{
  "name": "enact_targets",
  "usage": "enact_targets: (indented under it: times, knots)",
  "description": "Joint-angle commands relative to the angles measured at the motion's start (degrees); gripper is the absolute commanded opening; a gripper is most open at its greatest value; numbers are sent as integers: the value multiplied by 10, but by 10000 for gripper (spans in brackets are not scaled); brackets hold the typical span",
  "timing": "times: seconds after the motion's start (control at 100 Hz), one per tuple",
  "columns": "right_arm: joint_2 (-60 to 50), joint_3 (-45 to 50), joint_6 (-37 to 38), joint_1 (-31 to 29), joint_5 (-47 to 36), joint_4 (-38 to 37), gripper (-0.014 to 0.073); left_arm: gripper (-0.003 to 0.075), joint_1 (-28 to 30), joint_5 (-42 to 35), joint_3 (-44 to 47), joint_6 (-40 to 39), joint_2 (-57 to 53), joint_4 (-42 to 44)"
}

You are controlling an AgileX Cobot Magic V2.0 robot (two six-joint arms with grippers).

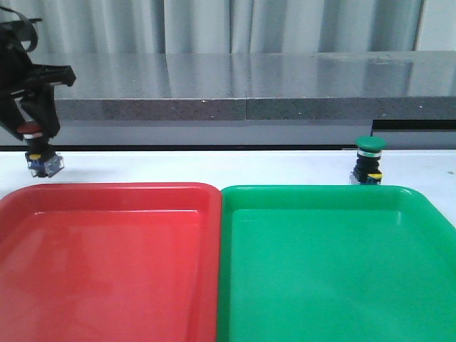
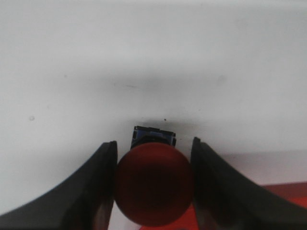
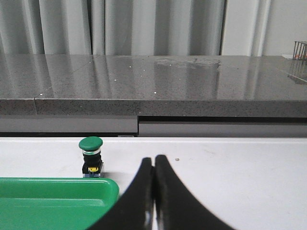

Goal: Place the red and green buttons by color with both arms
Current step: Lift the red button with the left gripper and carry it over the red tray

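- Nearest, across the bottom of the front view, lie 2 trays: a red tray [image 1: 107,256] at lower left and a green tray [image 1: 335,263] at lower right, their inner rims side by side.
- Beyond them on the white table [image 1: 214,165] I count 2 buttons: the green button [image 1: 370,161] stands upright at right centre, just past the green tray's far rim.
- The red button [image 1: 37,151] is at upper left, pinched at its cap between the left gripper [image 2: 153,184] fingers; the wrist view shows both fingers hard against the cap.
- 2 grippers: the right gripper [image 3: 154,191] has its jaws pressed together, holding nothing, the green button well apart from it.
- Judgement: the step in hand is carrying red to its tray. Keep the pinch firm, clear the rim, lower before releasing so it does not roll.
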Motion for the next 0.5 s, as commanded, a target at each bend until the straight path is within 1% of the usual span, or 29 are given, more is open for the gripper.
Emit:
enact_targets:
  times: [0.0, 0.19, 0.34, 0.49]
  knots:
    - [-13, -11, -1, -2, -42, -5, -64, 132, -9, -17, -21, -4, -65, -15]
    - [-13, -11, -1, -2, -42, -5, -64, 132, -38, -21, 27, -4, -138, -12]
    - [-13, -11, -1, -2, -42, -5, -64, 132, -67, -26, 108, -4, -194, -12]
    - [-13, -11, -1, -2, -42, -5, -64, 132, -106, -38, 188, -4, -228, -12]
